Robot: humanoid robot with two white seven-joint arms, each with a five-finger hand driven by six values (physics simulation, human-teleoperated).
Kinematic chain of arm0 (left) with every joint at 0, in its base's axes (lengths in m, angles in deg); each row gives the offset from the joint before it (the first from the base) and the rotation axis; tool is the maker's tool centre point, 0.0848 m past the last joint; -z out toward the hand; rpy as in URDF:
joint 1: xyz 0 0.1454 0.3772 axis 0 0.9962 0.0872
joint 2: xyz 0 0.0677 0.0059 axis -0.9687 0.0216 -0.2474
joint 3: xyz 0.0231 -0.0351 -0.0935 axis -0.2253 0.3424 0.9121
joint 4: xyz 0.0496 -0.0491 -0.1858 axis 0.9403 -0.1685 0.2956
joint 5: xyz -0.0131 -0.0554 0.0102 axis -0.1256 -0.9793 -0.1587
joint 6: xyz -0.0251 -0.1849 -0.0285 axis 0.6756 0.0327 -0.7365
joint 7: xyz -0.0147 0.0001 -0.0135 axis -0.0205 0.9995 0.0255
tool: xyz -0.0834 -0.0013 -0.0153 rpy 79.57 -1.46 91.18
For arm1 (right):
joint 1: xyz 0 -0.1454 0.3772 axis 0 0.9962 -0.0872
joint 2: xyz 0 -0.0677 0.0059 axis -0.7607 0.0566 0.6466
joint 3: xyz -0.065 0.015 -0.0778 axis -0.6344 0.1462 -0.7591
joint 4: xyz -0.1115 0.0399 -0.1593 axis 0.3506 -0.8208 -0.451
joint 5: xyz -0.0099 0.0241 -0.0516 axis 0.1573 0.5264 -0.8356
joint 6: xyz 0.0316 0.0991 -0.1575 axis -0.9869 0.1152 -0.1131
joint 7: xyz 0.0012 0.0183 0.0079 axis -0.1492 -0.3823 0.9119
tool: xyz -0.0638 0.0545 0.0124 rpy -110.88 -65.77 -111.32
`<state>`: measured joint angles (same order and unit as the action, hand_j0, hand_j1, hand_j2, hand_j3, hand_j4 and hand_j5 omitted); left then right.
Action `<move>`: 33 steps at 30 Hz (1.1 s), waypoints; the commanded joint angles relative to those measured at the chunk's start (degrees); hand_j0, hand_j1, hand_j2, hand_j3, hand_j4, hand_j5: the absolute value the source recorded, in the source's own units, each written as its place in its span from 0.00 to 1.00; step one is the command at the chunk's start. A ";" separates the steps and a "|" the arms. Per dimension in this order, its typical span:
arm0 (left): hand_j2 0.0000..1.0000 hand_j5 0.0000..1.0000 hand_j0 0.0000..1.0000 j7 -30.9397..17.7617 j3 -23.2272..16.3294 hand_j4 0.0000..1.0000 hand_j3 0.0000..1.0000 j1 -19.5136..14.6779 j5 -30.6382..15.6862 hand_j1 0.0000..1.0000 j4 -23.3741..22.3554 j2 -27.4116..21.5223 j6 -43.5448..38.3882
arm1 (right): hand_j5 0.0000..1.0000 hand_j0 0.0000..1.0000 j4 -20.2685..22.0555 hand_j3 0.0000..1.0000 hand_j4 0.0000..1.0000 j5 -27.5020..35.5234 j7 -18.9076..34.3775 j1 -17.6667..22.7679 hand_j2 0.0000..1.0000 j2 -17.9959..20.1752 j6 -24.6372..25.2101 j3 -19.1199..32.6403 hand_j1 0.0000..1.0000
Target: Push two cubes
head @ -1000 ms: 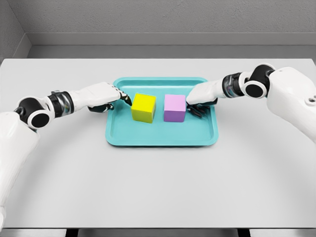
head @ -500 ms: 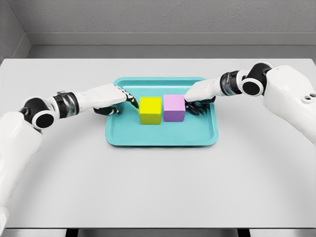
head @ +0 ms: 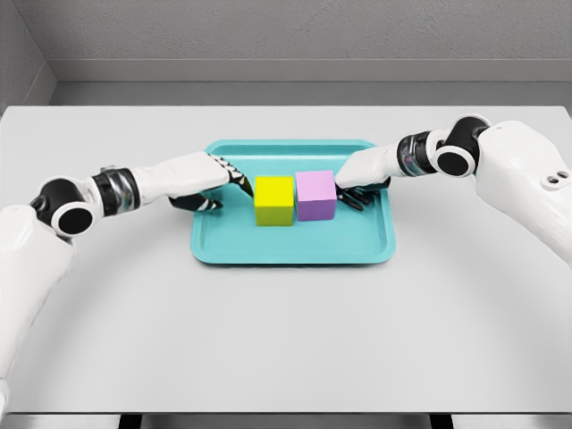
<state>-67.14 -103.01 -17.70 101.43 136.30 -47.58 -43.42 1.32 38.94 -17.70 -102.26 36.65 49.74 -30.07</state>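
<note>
Just above the middle of the frame, one teal tray on the grey table holds two cubes, one yellow cube and one purple cube, side by side with faces touching or nearly so. The left hand reaches in from the left, fingers extended and holding nothing, its fingertips at the yellow cube's left face. The right hand comes from the right, likewise grasping nothing, its fingers against the purple cube's right side.
</note>
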 commanded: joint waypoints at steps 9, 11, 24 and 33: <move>0.56 0.56 0.56 0.03 -0.04 0.56 0.56 2.99 -9.57 0.56 11.65 -9.11 -0.17 | 0.11 0.11 1.05 0.11 0.11 -1.74 -0.41 0.00 0.11 -0.07 -0.30 -0.04 0.11; 0.56 0.56 0.56 0.03 0.49 0.56 0.56 5.62 -10.36 0.56 15.96 -9.63 -0.17 | 0.11 0.11 1.13 0.11 0.11 -1.66 -0.41 0.00 0.11 -0.07 -0.30 -0.04 0.11; 0.58 0.58 0.58 0.03 -1.89 0.58 0.58 9.67 -10.45 0.58 18.95 -6.47 -0.17 | 0.11 0.11 1.22 0.11 0.11 -1.57 -0.41 0.09 0.11 0.19 -0.21 -0.48 0.11; 0.59 0.59 0.59 0.03 -1.97 0.59 0.59 9.76 -10.01 0.59 17.81 -4.54 -0.17 | 0.12 0.12 0.52 0.12 0.12 -1.48 -0.41 -0.26 0.12 0.72 0.05 0.05 0.12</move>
<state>-67.14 -104.97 -8.03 91.73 154.30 -52.45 -43.43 1.95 37.63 -18.13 -102.52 37.23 49.68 -30.30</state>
